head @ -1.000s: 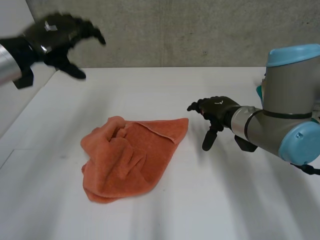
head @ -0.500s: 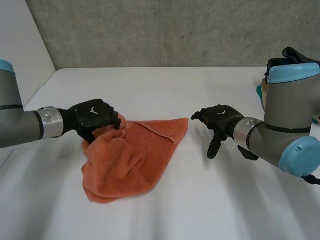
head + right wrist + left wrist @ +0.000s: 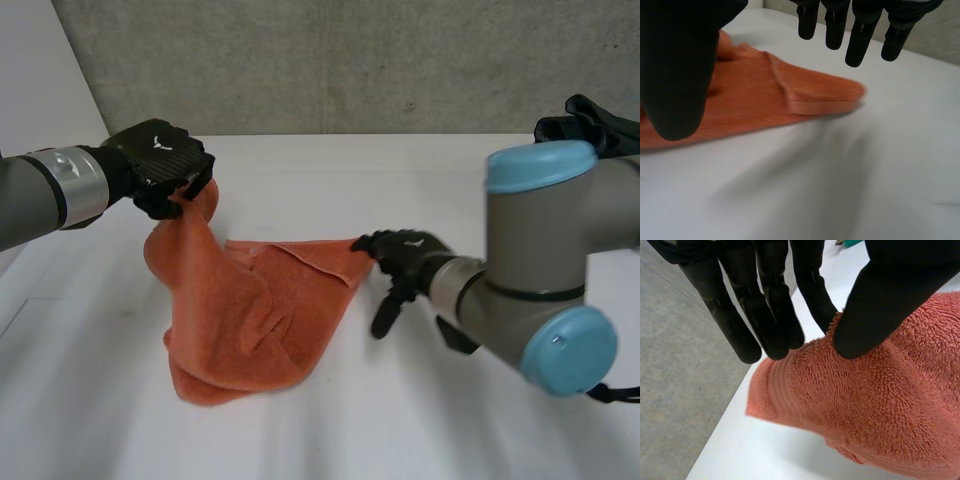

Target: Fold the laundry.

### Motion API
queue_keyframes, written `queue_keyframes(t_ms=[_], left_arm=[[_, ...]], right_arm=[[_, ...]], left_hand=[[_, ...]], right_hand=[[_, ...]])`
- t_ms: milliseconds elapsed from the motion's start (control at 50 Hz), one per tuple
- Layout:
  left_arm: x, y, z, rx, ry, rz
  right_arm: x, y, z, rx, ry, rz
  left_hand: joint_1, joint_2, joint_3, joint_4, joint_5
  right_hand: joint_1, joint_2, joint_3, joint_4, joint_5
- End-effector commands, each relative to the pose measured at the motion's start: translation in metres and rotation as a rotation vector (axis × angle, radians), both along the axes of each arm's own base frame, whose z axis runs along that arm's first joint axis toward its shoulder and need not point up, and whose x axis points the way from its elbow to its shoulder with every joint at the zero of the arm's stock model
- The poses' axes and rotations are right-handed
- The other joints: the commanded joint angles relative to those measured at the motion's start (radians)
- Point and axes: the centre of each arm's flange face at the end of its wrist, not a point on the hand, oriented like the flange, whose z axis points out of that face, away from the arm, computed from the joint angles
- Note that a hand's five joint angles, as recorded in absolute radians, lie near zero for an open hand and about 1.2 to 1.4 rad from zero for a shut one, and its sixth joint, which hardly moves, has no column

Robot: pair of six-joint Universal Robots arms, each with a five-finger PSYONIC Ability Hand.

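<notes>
Head view: left hand [image 3: 160, 165] pinches the orange towel [image 3: 250, 320] up by an edge; right hand [image 3: 400, 255] hangs loose-fingered beside its corner, open table [image 3: 400, 430] around.

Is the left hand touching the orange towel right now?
Touching. The left wrist view shows the left hand pinching a fold of the orange towel between thumb and fingers. In the head view that part hangs from the hand above the table.
</notes>
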Motion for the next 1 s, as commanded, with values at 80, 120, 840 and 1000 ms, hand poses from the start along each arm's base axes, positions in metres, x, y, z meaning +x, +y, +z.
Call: queue_keyframes(t_ms=[80, 120, 840, 1000], left_arm=[[0.003, -0.008, -0.021, -0.059, -0.094, 0.004], [0.006, -0.008, -0.024, -0.04, -0.113, 0.015], [0.002, -0.047, -0.125, 0.104, -0.166, -0.117], [-0.011, -0.024, -0.076, 0.131, -0.105, -0.103]], right_arm=[[0.036, 0.032, -0.026, 0.027, 0.017, 0.067], [0.04, 0.034, -0.032, 0.026, 0.026, 0.062], [0.084, 0.083, -0.074, -0.072, -0.039, 0.069], [0.065, 0.064, -0.035, -0.164, -0.091, -0.016]], left_hand=[[0.331, 0.318, 0.307, 0.305, 0.314], [0.331, 0.318, 0.307, 0.305, 0.314], [-0.444, -0.458, -0.469, -0.471, -0.461], [0.331, 0.318, 0.307, 0.305, 0.314]], right_hand=[[-0.05, -0.036, -0.183, -0.045, -0.048], [-0.05, -0.036, -0.183, -0.045, -0.048], [0.542, 0.556, 0.409, 0.548, 0.544], [1.171, 1.186, 1.039, 1.177, 1.174]])
